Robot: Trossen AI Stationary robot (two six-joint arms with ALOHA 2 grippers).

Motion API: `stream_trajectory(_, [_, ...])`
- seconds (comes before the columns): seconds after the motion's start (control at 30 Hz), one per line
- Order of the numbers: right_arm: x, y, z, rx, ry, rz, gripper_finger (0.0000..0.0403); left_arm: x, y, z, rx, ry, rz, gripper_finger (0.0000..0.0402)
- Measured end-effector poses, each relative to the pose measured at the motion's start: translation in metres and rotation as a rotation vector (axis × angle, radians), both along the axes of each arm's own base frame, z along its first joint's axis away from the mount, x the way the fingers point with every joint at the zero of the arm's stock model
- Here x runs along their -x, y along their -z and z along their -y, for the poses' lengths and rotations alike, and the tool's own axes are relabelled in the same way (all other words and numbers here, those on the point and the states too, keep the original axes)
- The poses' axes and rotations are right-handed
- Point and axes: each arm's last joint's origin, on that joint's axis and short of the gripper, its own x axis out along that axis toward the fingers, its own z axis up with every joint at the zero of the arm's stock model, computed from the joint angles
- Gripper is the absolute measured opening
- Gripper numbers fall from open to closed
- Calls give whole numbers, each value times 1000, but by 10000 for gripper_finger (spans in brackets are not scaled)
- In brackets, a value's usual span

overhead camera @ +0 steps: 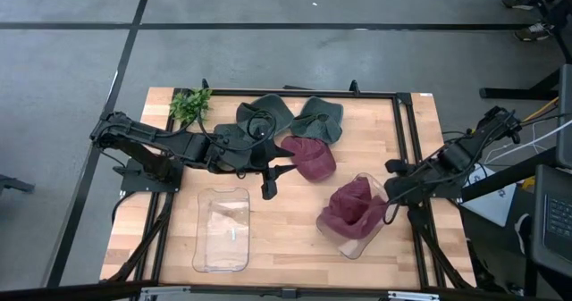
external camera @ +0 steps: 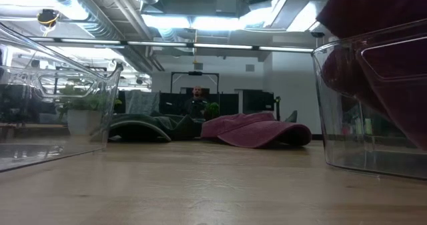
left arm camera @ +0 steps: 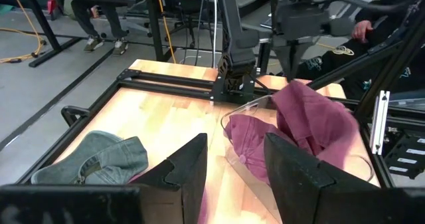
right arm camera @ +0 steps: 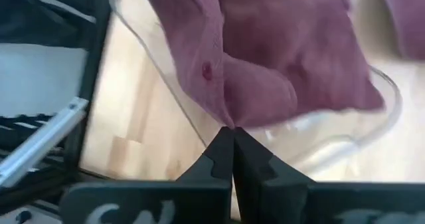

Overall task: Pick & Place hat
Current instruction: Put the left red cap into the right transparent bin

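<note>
Two clear bins sit on the bench: the empty bin [overhead camera: 222,229] toward 7 o'clock, and at 4 o'clock the right bin [overhead camera: 362,221], already holding a maroon hat [overhead camera: 350,207], where our right gripper [right arm camera: 232,132] has its jaws clenched on the hat's edge at the rim. We judge it best to lift that pinched edge inward so it clears the wall. Farther in, our left gripper [overhead camera: 268,190] hangs with jaws released beside the second maroon hat [overhead camera: 309,156], two green hats [overhead camera: 295,115] beyond at 12 o'clock.
</note>
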Motion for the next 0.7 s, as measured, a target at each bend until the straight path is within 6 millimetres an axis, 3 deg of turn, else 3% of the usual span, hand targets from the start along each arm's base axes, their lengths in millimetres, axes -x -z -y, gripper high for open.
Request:
stream_trajectory(0.3, [-5, 1, 4, 131, 88, 75, 0, 0, 0, 0, 2, 0, 5, 143])
stream_trajectory(0.5, [-6, -1, 8, 120, 170, 96, 0, 0, -1, 0, 3, 0, 9, 143])
stream_trajectory(0.7, [-8, 4, 4, 89, 132, 36, 0, 0, -1, 0, 2, 0, 9, 143])
